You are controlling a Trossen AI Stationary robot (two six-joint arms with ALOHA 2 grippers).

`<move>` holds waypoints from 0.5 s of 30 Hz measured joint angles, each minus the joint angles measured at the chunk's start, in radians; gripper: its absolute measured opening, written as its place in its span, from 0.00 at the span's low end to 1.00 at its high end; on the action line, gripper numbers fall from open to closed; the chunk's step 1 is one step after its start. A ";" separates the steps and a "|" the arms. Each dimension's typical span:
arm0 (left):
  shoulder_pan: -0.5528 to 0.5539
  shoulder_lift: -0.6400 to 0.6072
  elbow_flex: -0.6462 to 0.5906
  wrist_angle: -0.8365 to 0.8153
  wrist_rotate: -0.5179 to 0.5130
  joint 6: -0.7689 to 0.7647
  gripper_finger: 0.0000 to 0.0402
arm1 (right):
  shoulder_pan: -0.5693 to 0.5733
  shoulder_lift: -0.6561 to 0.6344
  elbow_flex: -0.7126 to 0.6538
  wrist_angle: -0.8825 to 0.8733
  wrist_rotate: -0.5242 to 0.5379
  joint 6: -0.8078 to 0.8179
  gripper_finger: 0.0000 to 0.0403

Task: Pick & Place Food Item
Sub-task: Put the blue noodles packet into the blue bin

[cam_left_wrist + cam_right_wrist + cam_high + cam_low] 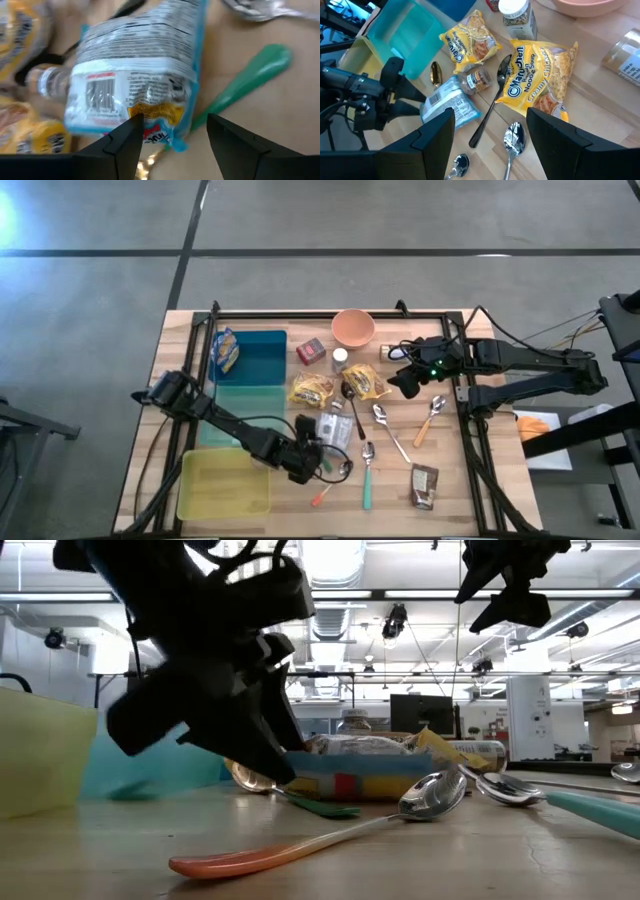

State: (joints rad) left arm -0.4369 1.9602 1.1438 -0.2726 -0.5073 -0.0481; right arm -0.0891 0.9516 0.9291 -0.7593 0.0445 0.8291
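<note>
From above, we see the left gripper (322, 458) low over the wooden surface (445, 490), right beside the blue-and-white crinkly snack packet (331, 425) lying flat mid-surface. The right gripper (403, 383) hangs near a yellow noodle soup bag (366, 382), and the peach round bowl (353, 328) sits at the far edge. A teal bin (247, 372) and a yellow-green bin (223, 485) line the left side.

Down at surface level, the left gripper (262, 755) looms dark in front of the packet (380, 770), with an orange-handled metal spoon (330, 832) lying across the foreground.

Through the left wrist camera, the packet (135, 80) fills the frame just ahead of the 2 dark fingers (122, 145); the jaws stand apart, with only the packet's lower edge between their tips, not clamped. A green spoon handle (245, 80) lies beside it.

From the right wrist, its jaws are spread wide and holding nothing, above the noodle soup bag (540, 75), a black spoon (492, 102) and the packet (449, 104).
</note>
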 joint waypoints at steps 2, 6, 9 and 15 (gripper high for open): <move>0.002 0.000 -0.009 0.003 -0.021 0.011 0.54 | 0.000 0.000 0.000 0.000 0.000 -0.002 0.60; 0.010 0.000 -0.026 0.027 -0.028 0.023 0.47 | 0.000 0.000 0.000 0.000 0.000 -0.003 0.60; 0.017 0.000 -0.040 0.037 -0.029 0.023 0.40 | 0.000 0.000 0.000 0.000 0.000 -0.003 0.60; 0.024 0.000 -0.050 0.039 -0.029 0.023 0.23 | 0.000 0.000 0.000 0.000 0.000 -0.003 0.60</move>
State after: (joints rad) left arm -0.4129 1.9602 1.0935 -0.2339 -0.5358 -0.0249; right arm -0.0891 0.9516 0.9291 -0.7593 0.0448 0.8266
